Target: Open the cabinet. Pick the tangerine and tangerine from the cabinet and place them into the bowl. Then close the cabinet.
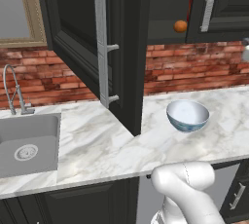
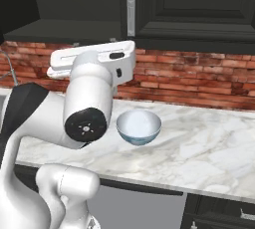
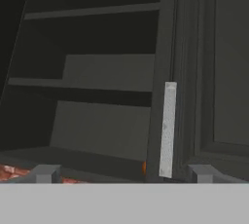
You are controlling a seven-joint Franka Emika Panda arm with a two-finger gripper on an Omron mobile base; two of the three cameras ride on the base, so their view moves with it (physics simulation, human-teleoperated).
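Marble countertop [image 1: 112,145], white with grey veining, runs across the middle of both base views, backed by a red brick wall [image 1: 194,69] and edged below by dark under-counter cabinets [image 1: 87,203]. At the lower left of the left base view a grey sink [image 1: 29,145] is cut by the frame edge, with a curved silver faucet [image 1: 12,89] behind it and a wood-framed window [image 1: 19,9] at the upper left. The black upper cabinet [image 1: 78,28] stands with its left door [image 1: 121,47] swung out toward the camera, its long silver bar handle [image 1: 103,43] running down the top centre; the door's top is cut off by the frame. Inside, on the lowest shelf at the upper right, one small round orange tangerine [image 1: 180,26] sits beside a thin strip of red carton [image 1: 190,4], most of which is hidden by the right door [image 1: 223,4]. A second tangerine cannot be made out. In the hand view a mere sliver of orange peeks past the door edge at the lower centre, next to the right door's handle [image 3: 168,129]. The bowl [image 1: 187,115], round and deep, white inside and pale blue patterned outside, rests on the counter at centre right, below the open compartment. The gripper [image 3: 124,173] faces the dark shelves with its fingertips [image 3: 46,173] spread wide and nothing between them.
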